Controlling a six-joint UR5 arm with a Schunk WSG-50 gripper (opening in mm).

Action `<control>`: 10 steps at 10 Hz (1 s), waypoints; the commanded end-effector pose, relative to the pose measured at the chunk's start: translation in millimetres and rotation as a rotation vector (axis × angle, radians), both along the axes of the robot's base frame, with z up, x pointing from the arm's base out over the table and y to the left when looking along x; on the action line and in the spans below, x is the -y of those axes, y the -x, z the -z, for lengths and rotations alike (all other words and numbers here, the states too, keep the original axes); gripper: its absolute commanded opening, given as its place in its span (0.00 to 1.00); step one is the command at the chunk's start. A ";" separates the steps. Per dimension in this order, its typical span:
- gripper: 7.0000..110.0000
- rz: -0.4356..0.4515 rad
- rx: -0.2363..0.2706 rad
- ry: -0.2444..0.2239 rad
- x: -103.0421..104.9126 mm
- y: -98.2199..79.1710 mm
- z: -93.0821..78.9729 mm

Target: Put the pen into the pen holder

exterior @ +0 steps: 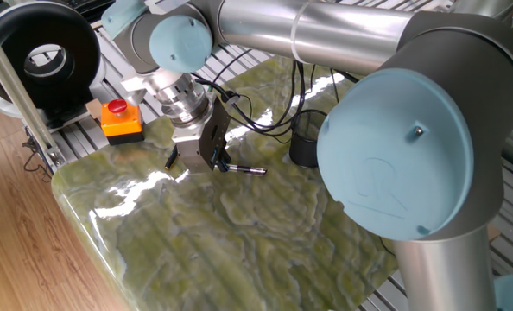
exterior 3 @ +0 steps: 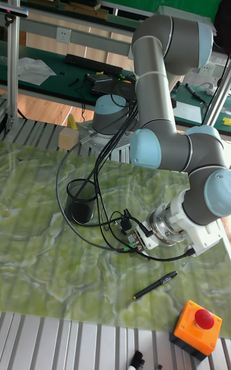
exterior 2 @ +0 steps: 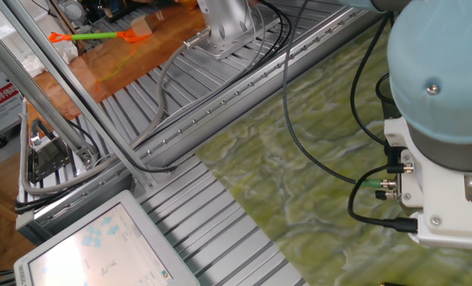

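The gripper point(exterior: 196, 161) covers one end of the pen point(exterior: 246, 170), so the jaws' grip cannot be judged; the arm's cables cross the pen holder point(exterior 3: 81, 200). In the other fixed view the arm blocks the tabletop, hiding both.

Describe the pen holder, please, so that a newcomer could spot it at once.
On the green marbled table, look across from the orange button box, toward the robot's base. The pen holder is the black see-through mesh cup standing upright there, the only cup on the table.

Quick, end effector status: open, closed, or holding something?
End effector: cannot be told. It is low, right by the pen, but its grip is hidden.
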State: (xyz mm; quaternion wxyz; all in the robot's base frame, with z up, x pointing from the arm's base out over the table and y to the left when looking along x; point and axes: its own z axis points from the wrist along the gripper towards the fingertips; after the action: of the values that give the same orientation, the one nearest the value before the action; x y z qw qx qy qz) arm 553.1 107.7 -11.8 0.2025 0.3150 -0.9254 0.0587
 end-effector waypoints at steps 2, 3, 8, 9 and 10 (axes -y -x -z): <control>0.15 0.017 0.007 -0.016 -4.9 0.3 2.0; 0.00 0.023 0.012 -0.006 -3.3 -0.2 1.7; 0.00 0.034 0.017 0.018 1.1 -2.2 -4.0; 0.00 0.041 0.019 0.025 2.3 -2.5 -4.6; 0.00 0.047 0.020 0.033 3.3 -2.5 -5.6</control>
State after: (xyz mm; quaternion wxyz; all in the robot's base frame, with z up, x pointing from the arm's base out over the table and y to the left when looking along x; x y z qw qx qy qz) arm 554.9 105.3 -9.2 0.1991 0.2998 -0.9304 0.0700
